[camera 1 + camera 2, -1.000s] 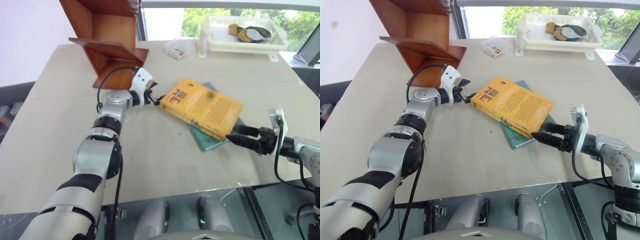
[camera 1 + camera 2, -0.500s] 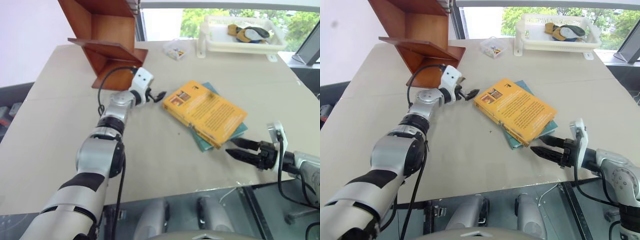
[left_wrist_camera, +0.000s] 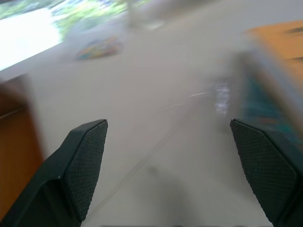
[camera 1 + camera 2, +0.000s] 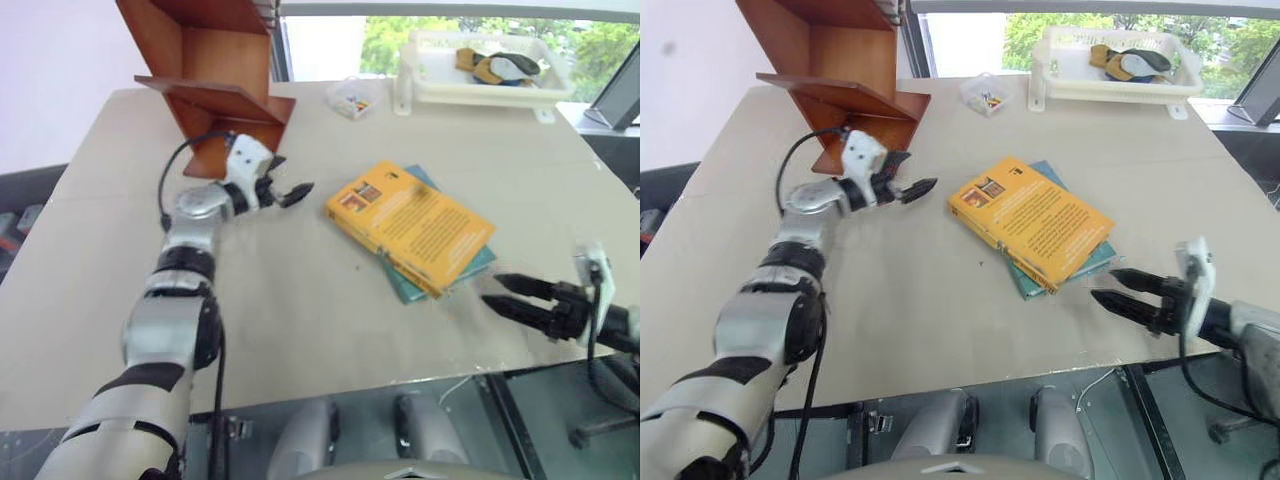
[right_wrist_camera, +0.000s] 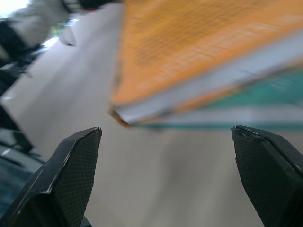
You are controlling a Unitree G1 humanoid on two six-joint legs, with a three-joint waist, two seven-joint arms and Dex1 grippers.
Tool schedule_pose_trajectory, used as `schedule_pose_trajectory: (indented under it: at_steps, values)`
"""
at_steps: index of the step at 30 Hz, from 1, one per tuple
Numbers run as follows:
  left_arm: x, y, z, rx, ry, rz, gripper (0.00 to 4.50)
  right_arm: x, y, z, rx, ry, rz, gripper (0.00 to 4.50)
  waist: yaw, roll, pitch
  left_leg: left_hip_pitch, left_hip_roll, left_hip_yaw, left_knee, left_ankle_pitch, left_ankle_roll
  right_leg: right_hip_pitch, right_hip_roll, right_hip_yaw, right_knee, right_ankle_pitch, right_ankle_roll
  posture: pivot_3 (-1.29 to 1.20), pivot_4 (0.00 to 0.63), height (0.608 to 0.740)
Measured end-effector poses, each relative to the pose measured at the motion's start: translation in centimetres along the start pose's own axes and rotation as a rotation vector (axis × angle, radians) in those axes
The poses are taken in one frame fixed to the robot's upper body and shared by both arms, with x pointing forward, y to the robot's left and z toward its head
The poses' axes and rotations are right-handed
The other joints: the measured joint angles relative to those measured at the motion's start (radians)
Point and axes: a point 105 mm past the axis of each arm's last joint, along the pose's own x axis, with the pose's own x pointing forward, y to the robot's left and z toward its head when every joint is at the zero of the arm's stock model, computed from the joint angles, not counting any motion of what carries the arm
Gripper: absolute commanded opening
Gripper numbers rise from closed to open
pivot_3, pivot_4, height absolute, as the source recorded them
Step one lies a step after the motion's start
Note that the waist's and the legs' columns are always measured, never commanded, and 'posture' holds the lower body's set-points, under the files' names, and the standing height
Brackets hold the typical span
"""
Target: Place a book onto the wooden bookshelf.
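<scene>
The orange-yellow book [image 4: 410, 223] is lying mid-desk atop a mostly hidden teal book [image 4: 470, 266], between both wide-open, empty grippers, left gripper [image 4: 288, 190] and right gripper [image 4: 505, 292].

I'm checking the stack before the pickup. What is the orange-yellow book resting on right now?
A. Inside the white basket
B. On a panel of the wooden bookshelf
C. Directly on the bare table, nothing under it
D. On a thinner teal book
D: the orange-yellow book lies flat on top of a thinner teal book whose edges stick out beneath it, on the table, apart from the wooden bookshelf.
</scene>
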Motion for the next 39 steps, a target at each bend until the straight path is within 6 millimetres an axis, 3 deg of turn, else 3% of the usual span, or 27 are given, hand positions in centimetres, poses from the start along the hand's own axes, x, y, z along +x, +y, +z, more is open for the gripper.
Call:
schedule_pose_trajectory:
  at_steps: [4, 6, 9, 13, 18, 28, 33, 39]
  values:
    - [-3.9, -2.6, 0.8, -0.195, -0.082, -0.185, 4.45, -2.3, -1.8, -0.8, -0.055, 0.028, -0.111, 4.5, 0.001, 0.0, 0.0, 0.001, 0.001, 0.0, 0.0, 0.0, 0.0, 0.001, -0.001, 0.001, 0.0, 0.0, 0.0, 0.0, 0.15, 0.74]
    - [-5.4, -5.0, 1.3, -0.426, -0.132, -0.278, 4.45, -3.3, -2.9, -1.4, -0.129, 0.062, -0.17, 4.5, 0.003, 0.0, 0.0, 0.002, 0.0, 0.0, 0.001, 0.0, 0.0, 0.003, -0.002, 0.0, 0.001, 0.0, 0.0, 0.0, 0.15, 0.74]
    - [-5.8, -7.2, 1.8, -0.615, -0.148, -0.341, 4.45, -3.9, -3.7, -1.2, -0.219, 0.073, -0.205, 4.5, 0.011, 0.0, 0.0, 0.003, 0.001, -0.001, 0.003, 0.0, 0.0, 0.004, -0.001, -0.001, 0.001, 0.0, 0.0, 0.0, 0.15, 0.74]
    - [-4.4, -10.1, 1.3, -0.943, -0.129, -0.345, 4.45, -3.7, -3.0, -0.2, -0.315, 0.016, -0.164, 4.5, 0.01, 0.001, -0.002, 0.004, 0.001, -0.001, 0.003, 0.0, 0.0, 0.004, 0.0, -0.001, 0.001, 0.0, 0.0, 0.0, 0.15, 0.74]
    - [-2.9, -12.8, -0.6, -1.117, -0.047, -0.332, 4.45, -3.8, -2.0, 0.7, -0.329, -0.031, -0.114, 4.5, 0.01, 0.001, -0.002, 0.004, 0.0, -0.001, 0.002, 0.0, 0.0, 0.004, -0.001, 0.0, 0.001, 0.0, 0.0, 0.0, 0.15, 0.74]
    - [1.9, -14.6, -3.7, -1.439, 0.008, -0.16, 4.45, -4.5, 1.7, 2.7, -0.321, -0.085, 0.068, 4.5, 0.03, 0.001, -0.003, 0.004, 0.0, -0.001, 0.002, 0.0, 0.0, 0.004, -0.001, 0.0, 0.001, 0.0, 0.0, 0.0, 0.15, 0.74]
    - [2.8, -14.7, -3.7, -1.478, -0.024, -0.132, 4.45, -5.3, 2.9, 2.3, -0.283, -0.064, 0.124, 4.5, 0.031, 0.001, -0.003, 0.003, -0.001, 0.0, 0.002, 0.0, 0.0, 0.004, -0.001, 0.001, 0.0, 0.0, 0.0, 0.0, 0.15, 0.74]
    - [4.2, -14.6, -3.3, -1.542, -0.083, -0.122, 4.45, -5.8, 4.3, 3.1, -0.332, -0.052, 0.15, 4.5, 0.033, 0.0, -0.004, 0.004, -0.001, 0.0, 0.002, 0.0, 0.0, 0.004, -0.001, 0.001, 0.0, 0.0, 0.0, 0.0, 0.15, 0.74]
